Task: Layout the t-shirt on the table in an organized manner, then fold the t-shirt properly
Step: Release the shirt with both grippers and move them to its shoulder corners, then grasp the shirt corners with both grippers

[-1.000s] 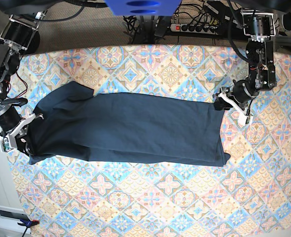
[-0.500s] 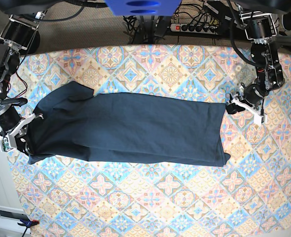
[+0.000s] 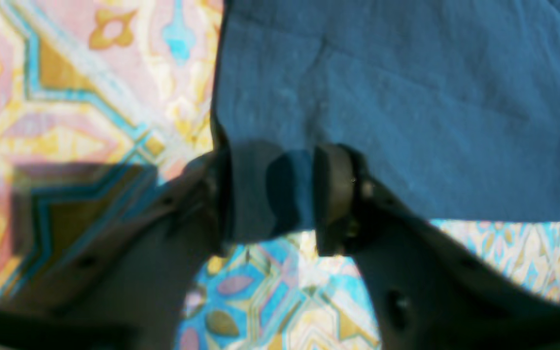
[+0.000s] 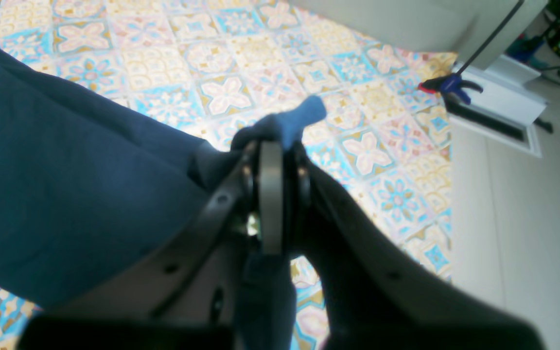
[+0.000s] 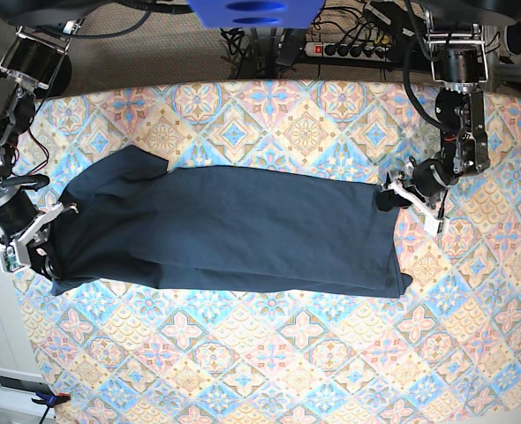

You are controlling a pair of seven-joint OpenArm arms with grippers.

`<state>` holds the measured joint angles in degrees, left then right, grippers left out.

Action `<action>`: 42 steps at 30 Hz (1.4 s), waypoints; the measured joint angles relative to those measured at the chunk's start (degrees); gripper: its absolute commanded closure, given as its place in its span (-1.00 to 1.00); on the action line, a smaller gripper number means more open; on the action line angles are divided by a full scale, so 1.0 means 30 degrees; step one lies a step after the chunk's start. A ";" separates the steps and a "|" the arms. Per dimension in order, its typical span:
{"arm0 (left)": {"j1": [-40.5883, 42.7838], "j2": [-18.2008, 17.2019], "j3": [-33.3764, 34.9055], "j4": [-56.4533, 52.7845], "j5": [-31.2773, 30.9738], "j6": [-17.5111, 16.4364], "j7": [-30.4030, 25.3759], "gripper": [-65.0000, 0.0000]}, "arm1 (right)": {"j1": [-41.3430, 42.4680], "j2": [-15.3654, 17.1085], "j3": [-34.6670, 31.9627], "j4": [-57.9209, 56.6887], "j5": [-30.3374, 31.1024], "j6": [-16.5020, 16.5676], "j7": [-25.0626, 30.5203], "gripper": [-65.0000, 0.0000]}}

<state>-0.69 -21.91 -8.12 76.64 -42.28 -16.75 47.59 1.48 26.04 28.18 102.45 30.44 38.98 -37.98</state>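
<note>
While one plain dark navy cloth t-shirt (image 5: 225, 231) lies stretched lengthwise across the one large table (image 5: 313, 353) covered in a diamond-tile cloth of pink, light blue and cream medallions, two robot arms work at its opposite ends. The garment is spread flat and long, its sleeve end toward the base view's left and its hem end toward the right, with a second layer showing along the near side.

The left gripper (image 5: 391, 196) sits at the hem corner on the base view's right; in the left wrist view its dark fingers (image 3: 334, 194) stand apart with the corner of the navy cloth lying between them, and whether they are pressing on it cannot be told. The right gripper (image 4: 272, 165) is clamped tight on a bunched bit of the t-shirt at the sleeve end, a tuft of cloth poking out past the fingertips.

Wide bare patterned cloth lies in front of the garment and behind it. A blue and red clamp (image 4: 447, 83) grips the table's edge near the right arm.
</note>
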 measured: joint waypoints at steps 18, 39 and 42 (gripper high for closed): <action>0.0270 0.0525 -0.2900 -0.0087 0.0051 0.0044 0.0729 1.00 | 0.0087 -0.0058 -0.0022 -0.7293 -0.0073 -0.0175 -0.1603 0.64; 0.0437 0.0452 -0.2892 -0.0087 0.0066 0.0029 0.0736 1.00 | -0.4459 -0.1035 0.1421 -0.4925 0.0226 -0.0189 -0.3024 0.49; 0.0393 0.0488 -0.2885 -0.0087 0.0044 0.0022 0.0729 1.00 | -0.4561 -0.1457 0.1341 -0.5085 0.0036 -0.0204 -0.3067 0.48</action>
<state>0.49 -20.45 -16.78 76.38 -42.15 -16.69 49.78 -12.21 21.67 32.21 87.20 30.55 38.37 -47.18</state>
